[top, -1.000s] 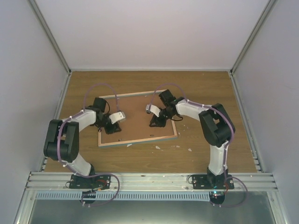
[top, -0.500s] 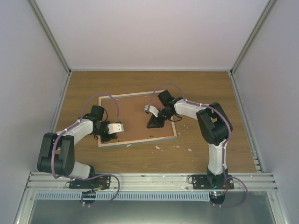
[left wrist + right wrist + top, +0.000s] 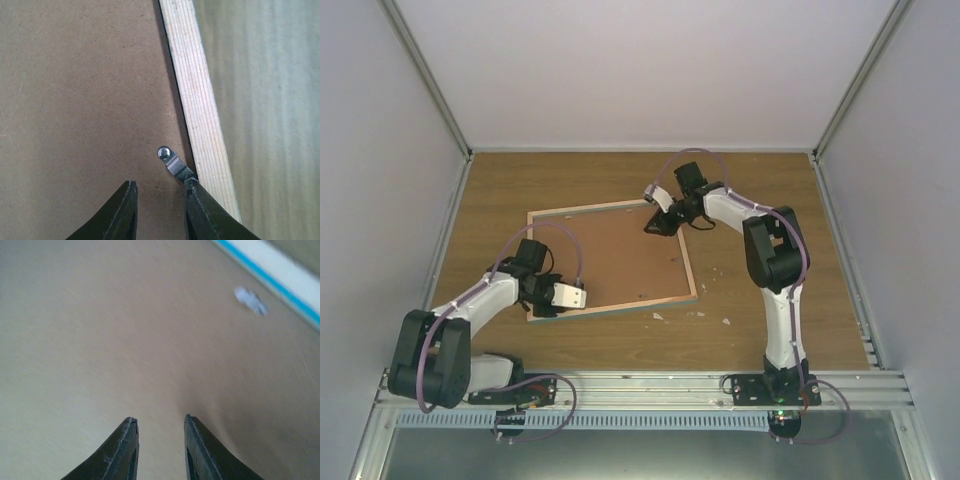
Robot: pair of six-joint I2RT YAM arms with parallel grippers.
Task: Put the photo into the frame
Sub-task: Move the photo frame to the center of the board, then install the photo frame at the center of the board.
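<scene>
The frame lies face down on the wooden table, its brown board up and a light wood edge around it. The photo is hidden. My left gripper is at the frame's near left corner. In the left wrist view it is open over the board, and its right fingertip touches a small metal clip beside the wood edge. My right gripper is at the far right corner, open and empty over the blurred board.
Small white scraps lie on the table just in front of the frame. A metal clip and a teal-and-pale frame edge show in the right wrist view. Grey walls enclose the table on three sides.
My left gripper has moved back toward the near left corner of the frame. My right gripper has moved away to the far right corner. The frame has barely shifted.
</scene>
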